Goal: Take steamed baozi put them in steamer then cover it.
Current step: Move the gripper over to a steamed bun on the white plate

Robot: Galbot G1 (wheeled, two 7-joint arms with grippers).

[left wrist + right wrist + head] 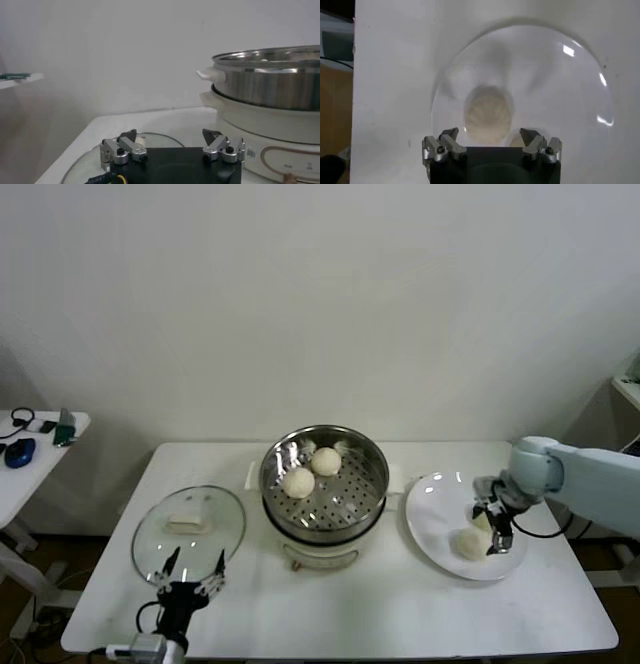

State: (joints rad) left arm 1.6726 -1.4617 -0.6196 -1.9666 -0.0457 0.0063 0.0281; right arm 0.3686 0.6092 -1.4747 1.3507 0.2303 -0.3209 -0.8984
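Sitting at table (330,604) centre: steamer (324,484), steel pot on white base, lid off. Holding two steamed baozi (298,482) on the perforated tray, both toward the far-left part of the pot, touching or nearly so.

Lying left of the steamer, flat on the table: cover (188,529), glass, cream handle up. Hovering just at the cover's near edge: left gripper (187,572), jaws standing wide apart, gripping nothing. Left wrist view showing what the head view hides: cover rim (150,142) passing under and beyond the spread fingertips (131,135), steamer side wall (270,85) rising close by, with a white side tab. Bun tops hardly showing over the rim from there.

Lying right of the steamer: white plate (432,524), carrying two more baozi (468,544); the second partly hidden behind the right gripper (492,529) in the head view. Reaching over the plate's right half: right gripper, jaws open, closing on nothing. Right wrist view looking straight down: one bun (488,112) centred between the open fingertips (451,136) on the plate (560,75); contact with the bun impossible to tell. Second plate bun barely showing there.

Standing well left of the steamer: side table (30,474) with small dark items.
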